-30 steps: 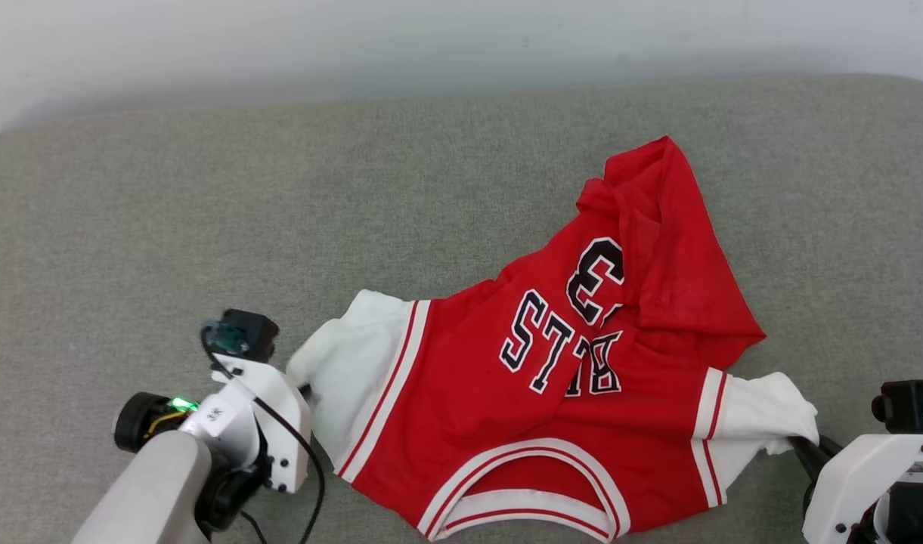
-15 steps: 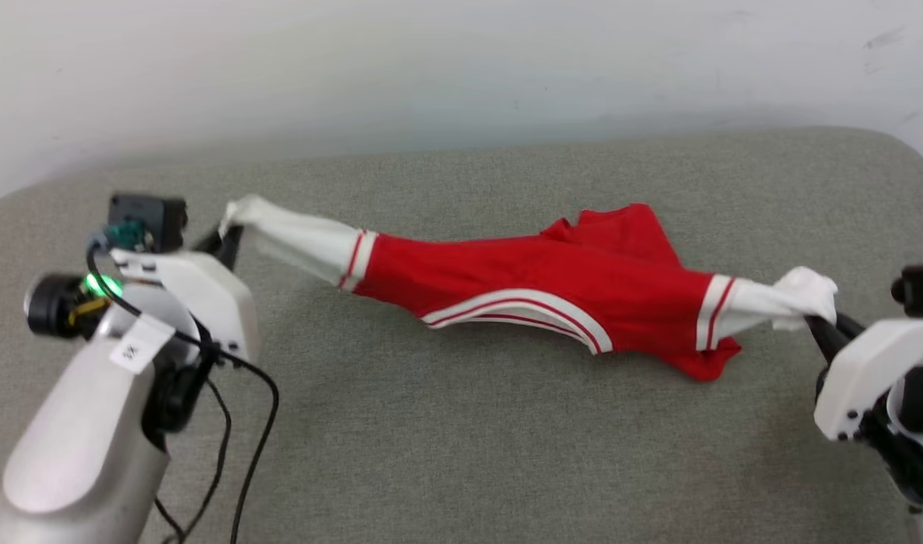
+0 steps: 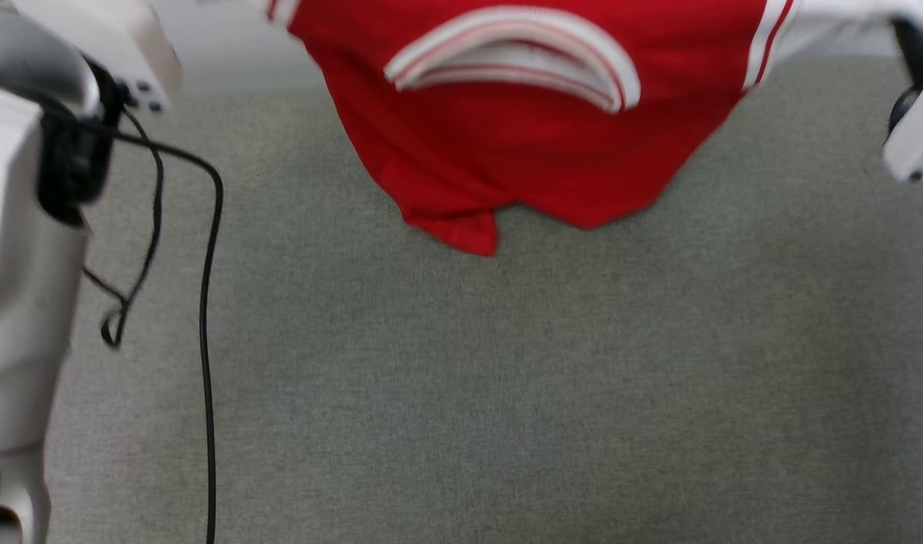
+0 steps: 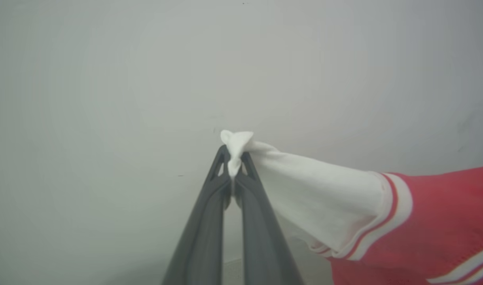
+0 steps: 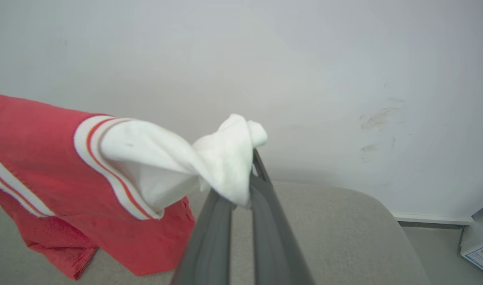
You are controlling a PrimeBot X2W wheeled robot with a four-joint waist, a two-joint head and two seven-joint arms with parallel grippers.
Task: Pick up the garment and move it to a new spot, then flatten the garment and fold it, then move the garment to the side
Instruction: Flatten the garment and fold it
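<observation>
You had the left pincer [image 4: 233, 168] and right pincer [image 5: 243, 186] each pinched tight on one end of the garment [image 3: 521, 151], which hung at 12 o'clock, so lowering it wanted even tension.

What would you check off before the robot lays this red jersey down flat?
1. Left gripper shut on a white sleeve tip: ok.
2. Right gripper shut on the other sleeve: ok.
3. Red jersey hanging spread between them: ok.
4. Hem hanging straight: not ok, one corner is curled.
5. Hem clear of the grey cushion: cannot tell.
6. Black cable apart from the jersey: ok.
</observation>
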